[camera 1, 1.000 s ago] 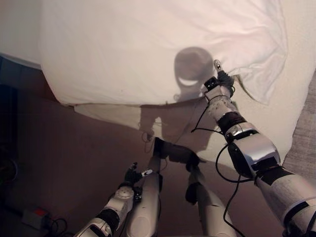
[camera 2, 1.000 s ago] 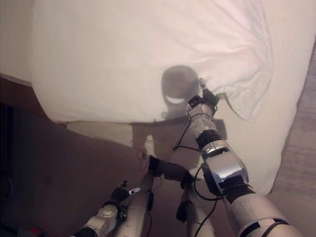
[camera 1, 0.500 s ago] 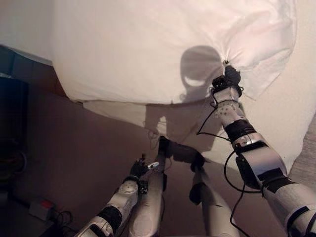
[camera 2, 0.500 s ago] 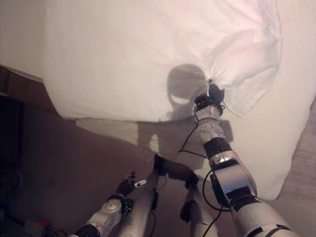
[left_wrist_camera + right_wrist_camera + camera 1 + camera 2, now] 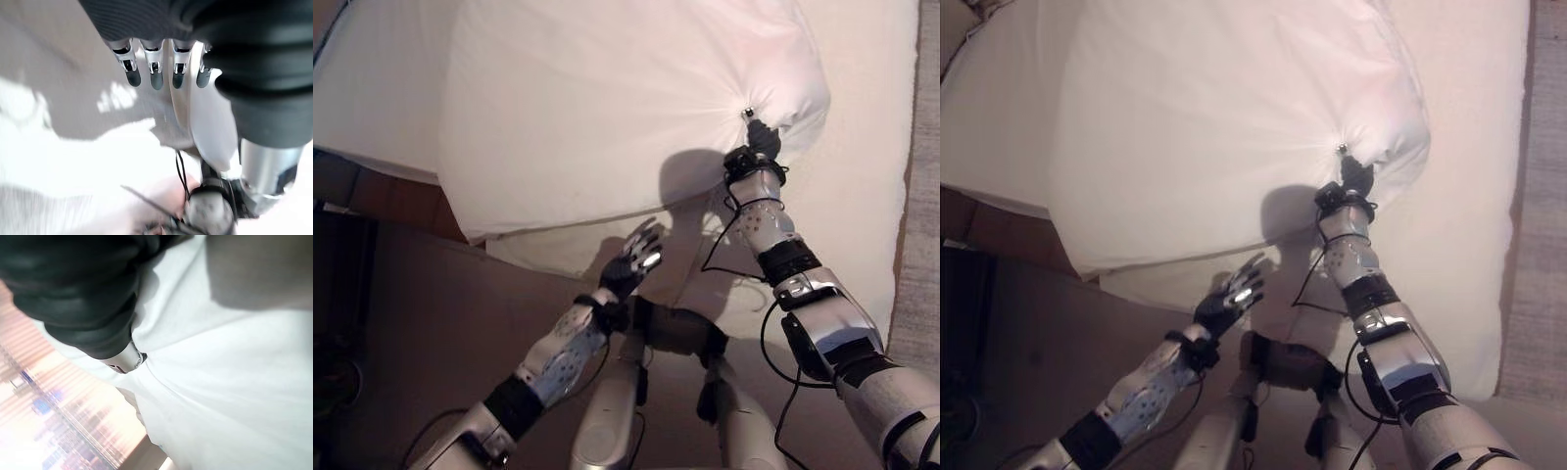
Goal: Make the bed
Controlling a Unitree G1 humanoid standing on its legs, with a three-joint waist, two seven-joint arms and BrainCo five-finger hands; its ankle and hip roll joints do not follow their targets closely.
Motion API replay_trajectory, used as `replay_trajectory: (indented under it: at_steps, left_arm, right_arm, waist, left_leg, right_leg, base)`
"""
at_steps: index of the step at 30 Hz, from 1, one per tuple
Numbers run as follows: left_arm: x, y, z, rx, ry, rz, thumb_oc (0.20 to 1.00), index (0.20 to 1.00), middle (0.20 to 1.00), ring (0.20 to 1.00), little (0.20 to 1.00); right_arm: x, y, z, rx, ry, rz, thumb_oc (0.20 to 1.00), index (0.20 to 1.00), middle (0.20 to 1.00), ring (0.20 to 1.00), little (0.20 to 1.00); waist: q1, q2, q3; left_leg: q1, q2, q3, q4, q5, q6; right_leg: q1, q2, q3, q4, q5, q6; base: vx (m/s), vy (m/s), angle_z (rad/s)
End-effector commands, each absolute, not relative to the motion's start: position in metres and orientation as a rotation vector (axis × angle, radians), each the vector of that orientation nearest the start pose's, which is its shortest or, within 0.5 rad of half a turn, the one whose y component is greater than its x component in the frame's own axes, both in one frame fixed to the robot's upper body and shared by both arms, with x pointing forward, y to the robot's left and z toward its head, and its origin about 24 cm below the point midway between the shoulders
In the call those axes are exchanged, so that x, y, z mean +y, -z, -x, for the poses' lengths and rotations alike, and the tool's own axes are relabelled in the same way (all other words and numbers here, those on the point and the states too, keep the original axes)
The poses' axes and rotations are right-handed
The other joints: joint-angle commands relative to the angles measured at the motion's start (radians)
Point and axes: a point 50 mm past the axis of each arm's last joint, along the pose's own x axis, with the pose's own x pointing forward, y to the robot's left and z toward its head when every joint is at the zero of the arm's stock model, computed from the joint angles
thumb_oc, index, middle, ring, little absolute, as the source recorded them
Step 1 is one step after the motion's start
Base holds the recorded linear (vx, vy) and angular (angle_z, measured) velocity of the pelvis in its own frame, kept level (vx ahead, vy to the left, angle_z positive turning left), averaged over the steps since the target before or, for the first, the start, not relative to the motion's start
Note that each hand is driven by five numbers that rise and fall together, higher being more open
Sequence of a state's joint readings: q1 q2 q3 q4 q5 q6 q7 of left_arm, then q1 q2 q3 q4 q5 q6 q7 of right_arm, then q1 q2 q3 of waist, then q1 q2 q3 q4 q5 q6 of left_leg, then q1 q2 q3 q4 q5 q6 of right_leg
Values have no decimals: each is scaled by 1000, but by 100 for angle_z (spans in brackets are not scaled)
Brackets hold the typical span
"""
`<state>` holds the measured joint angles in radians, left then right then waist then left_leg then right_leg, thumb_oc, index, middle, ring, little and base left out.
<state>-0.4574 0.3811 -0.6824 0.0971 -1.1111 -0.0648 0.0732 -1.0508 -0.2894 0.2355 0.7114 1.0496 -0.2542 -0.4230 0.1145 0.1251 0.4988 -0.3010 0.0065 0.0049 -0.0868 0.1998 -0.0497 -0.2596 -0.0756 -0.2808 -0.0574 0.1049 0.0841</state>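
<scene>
A white duvet (image 5: 607, 108) lies bunched over the bed, its near edge hanging above the mattress side. My right hand (image 5: 759, 147) is shut on a gathered fold of it, and creases fan out from the grip. In the right wrist view the white cloth (image 5: 234, 372) runs tight past the hand's dark cover. My left hand (image 5: 636, 259) is open with fingers spread, held in the air just below the duvet's near edge and touching nothing. Its straight fingers (image 5: 156, 73) show in the left wrist view.
The white sheet of the mattress (image 5: 862, 196) lies bare to the right of the duvet. Brown floor (image 5: 411, 313) runs along the bed's near side at the left. A grey strip of carpet (image 5: 928, 196) borders the bed at the far right.
My right hand has risen and shut on the duvet. My left hand has risen from low by the legs to the bed's edge. The camera has shifted.
</scene>
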Motion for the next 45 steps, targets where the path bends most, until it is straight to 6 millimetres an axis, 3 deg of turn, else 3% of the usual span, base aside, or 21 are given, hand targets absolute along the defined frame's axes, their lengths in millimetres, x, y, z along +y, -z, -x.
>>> replay_trajectory:
  at_steps: [1,7,10,13,20,26,29,36,38,40,45]
  left_arm:
    - [46,-67,-282,267,561,686,1000,1000,1000,1000,1000]
    - [34,-62,-300,344,434,835,1000,1000,1000,1000,1000]
    - [28,-76,-319,310,315,996,1000,1000,1000,1000,1000]
    - [22,-89,-332,300,187,1182,1000,1000,1000,1000,1000]
    - [34,-101,-349,253,57,1239,1000,1000,1000,1000,1000]
    - [59,-123,-369,135,-58,1288,1000,1000,1000,1000,1000]
    - [82,-133,-374,40,-134,1299,1000,1000,1000,1000,1000]
    - [111,-133,-377,-35,-310,1376,1000,1000,1000,1000,1000]
    - [136,-129,-378,-74,-416,1375,1000,1000,1000,1000,1000]
    - [143,-130,-378,-90,-440,1369,1000,1000,1000,1000,1000]
    - [186,-135,-375,-196,-566,1330,1000,1000,1000,1000,1000]
  right_arm:
    - [-134,-269,-394,-461,37,-684,200,200,200,200,200]
    - [-102,-253,-387,-398,-78,-695,200,200,200,200,200]
    - [-94,-248,-380,-402,-113,-699,200,200,200,200,200]
    - [-88,-237,-370,-399,-129,-713,200,200,200,200,200]
    - [-86,-225,-363,-387,-122,-760,200,200,200,200,200]
    - [-86,-215,-357,-388,-114,-787,200,200,200,200,200]
    - [-94,-204,-356,-381,-70,-790,200,200,200,200,200]
    - [-109,-195,-355,-388,24,-835,200,200,200,200,200]
    - [-118,-194,-354,-408,61,-849,200,200,200,200,200]
    - [-119,-193,-354,-410,66,-850,200,200,200,200,200]
    - [-127,-184,-351,-406,106,-858,200,200,200,200,200]
  waist:
    - [-70,-87,-104]
    - [-93,-112,-120]
    - [-102,-130,-130]
    - [-113,-149,-130]
    - [-115,-166,-130]
    - [-123,-184,-133]
    - [-125,-194,-132]
    - [-122,-200,-134]
    - [-118,-201,-139]
    - [-118,-203,-140]
    - [-113,-211,-149]
  left_leg:
    - [79,-52,40,6,-121,28]
    - [94,-49,51,7,-125,25]
    - [82,-47,50,2,-113,15]
    - [80,-40,48,0,-112,10]
    - [84,-31,57,0,-115,7]
    - [74,-24,72,0,-112,0]
    - [75,-17,80,2,-118,-2]
    - [81,-13,87,3,-118,-7]
    - [90,-12,89,6,-129,-9]
    - [87,-13,92,5,-123,-8]
    - [89,-12,98,6,-128,-7]
  right_leg:
    - [-6,-30,129,27,-5,59]
    - [1,-22,141,27,-7,57]
    - [-10,-19,137,24,-1,55]
    - [-13,-15,131,26,1,55]
    - [-12,-10,135,27,1,53]
    - [-26,-4,140,24,10,52]
    - [-30,2,143,24,7,53]
    - [-25,3,134,23,7,55]
    - [-17,3,131,24,1,57]
    - [-20,2,131,23,6,56]
    - [-20,2,133,22,8,59]
  base:
    - [-31,-13,-8]
    - [-24,-14,-14]
    - [-47,-59,-2]
    - [-21,-59,2]
    - [-11,-22,-1]
    - [0,0,0]
    - [-14,-24,-14]
    - [8,-6,-3]
    - [0,0,0]
    - [0,0,0]
    - [7,0,0]
